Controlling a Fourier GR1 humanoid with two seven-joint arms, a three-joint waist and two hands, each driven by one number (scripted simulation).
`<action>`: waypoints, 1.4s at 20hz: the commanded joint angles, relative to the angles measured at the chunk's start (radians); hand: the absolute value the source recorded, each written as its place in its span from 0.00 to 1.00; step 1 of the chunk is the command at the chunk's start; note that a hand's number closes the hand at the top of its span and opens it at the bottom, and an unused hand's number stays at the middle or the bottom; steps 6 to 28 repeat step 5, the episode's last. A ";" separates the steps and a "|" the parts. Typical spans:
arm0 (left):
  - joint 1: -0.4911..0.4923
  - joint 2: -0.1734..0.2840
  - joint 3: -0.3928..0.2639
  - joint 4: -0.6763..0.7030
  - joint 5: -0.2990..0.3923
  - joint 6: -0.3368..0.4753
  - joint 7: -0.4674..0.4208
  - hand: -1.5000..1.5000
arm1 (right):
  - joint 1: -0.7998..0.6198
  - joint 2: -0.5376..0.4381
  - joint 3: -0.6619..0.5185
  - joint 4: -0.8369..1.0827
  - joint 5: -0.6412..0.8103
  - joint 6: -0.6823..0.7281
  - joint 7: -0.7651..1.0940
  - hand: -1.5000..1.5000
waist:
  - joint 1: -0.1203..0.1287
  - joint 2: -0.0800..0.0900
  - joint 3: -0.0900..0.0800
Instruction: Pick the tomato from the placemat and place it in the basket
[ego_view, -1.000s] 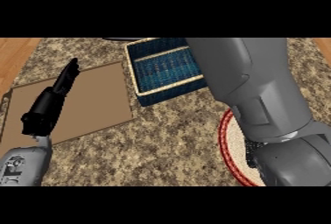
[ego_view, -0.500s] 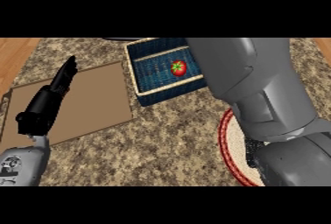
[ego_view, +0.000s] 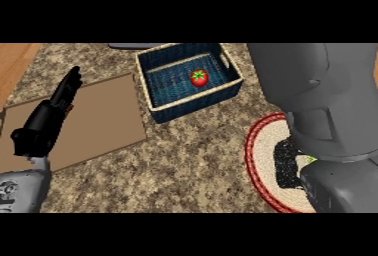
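Observation:
The red tomato (ego_view: 198, 77) with a green stem lies inside the dark blue basket (ego_view: 164, 102), which has a cream rim and stands at the counter's back centre. Nothing touches the tomato. The round placemat (ego_view: 258, 150), cream with a red border, lies at the right and is partly covered by my grey right forearm (ego_view: 325, 110). A black shape (ego_view: 286, 164) beside that arm is a pattern on the placemat; my right hand is hidden. At the left, my left hand (ego_view: 50, 116) rests open over the brown board, fingers straight and pointing away.
A flat brown board (ego_view: 103, 120) lies left of the basket on the speckled stone counter (ego_view: 184, 165). A wooden strip (ego_view: 15, 60) shows at the far left edge. The right arm blocks the view of the counter's right side.
The right arm has drawn back to the right and lower, uncovering the basket. The tomato, already in view a moment ago, still lies in the basket. The left hand has barely moved.

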 joint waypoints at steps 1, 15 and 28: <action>0.029 0.002 0.012 -0.023 -0.003 0.012 0.007 0.50 | 0.057 -0.017 -0.004 -0.100 0.098 -0.177 0.230 0.00 | -0.022 -0.013 0.002; 0.064 0.027 0.031 -0.016 0.011 -0.012 0.000 0.50 | 0.101 -0.015 -0.022 -0.249 0.177 -0.156 0.248 0.00 | -0.041 -0.024 0.003; 0.064 0.027 0.031 -0.016 0.011 -0.012 0.000 0.50 | 0.101 -0.015 -0.022 -0.249 0.177 -0.156 0.248 0.00 | -0.041 -0.024 0.003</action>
